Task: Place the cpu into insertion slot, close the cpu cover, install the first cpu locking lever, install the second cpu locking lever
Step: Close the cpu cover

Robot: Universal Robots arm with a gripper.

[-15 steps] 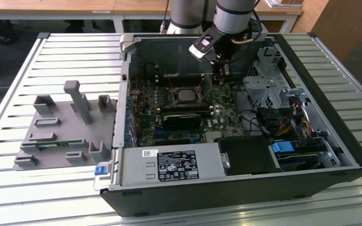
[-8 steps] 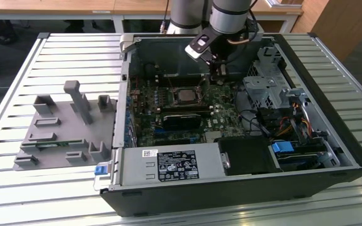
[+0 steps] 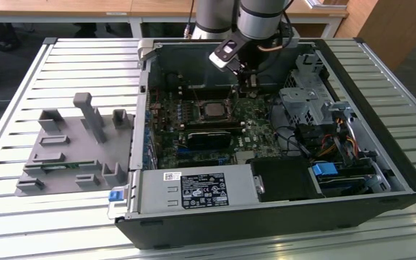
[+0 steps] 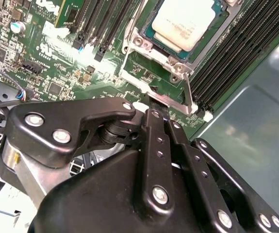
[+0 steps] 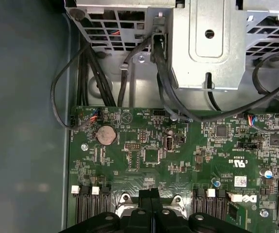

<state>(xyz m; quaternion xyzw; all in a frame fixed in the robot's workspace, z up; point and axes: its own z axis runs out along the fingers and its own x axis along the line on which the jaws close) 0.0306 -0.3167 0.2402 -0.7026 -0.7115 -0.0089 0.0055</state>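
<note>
The cpu point(image 4: 183, 22) lies flat in the insertion slot point(image 3: 214, 110) on the green motherboard, pale silver top facing up. The silvery cpu cover point(image 4: 175, 65) stands open, raised off the chip at the gripper's side of the socket. My gripper point(image 4: 158, 114) is shut, its two black fingers point(image 4: 154, 131) pressed together with nothing seen between them. The tips sit at the end of the socket's metal frame, right by the cover's edge. In the first wrist view the gripper point(image 5: 149, 194) points down at the board between two frame screws. In the exterior view the gripper point(image 3: 248, 89) hangs just behind the socket.
The open case holds a black finned block point(image 3: 209, 138), a power supply point(image 3: 193, 192) and a metal drive cage point(image 3: 305, 103) with cables point(image 5: 95, 73). Black memory slots point(image 4: 236, 53) flank the socket. A grey fixture point(image 3: 71, 146) lies on the slatted table at the exterior view's left.
</note>
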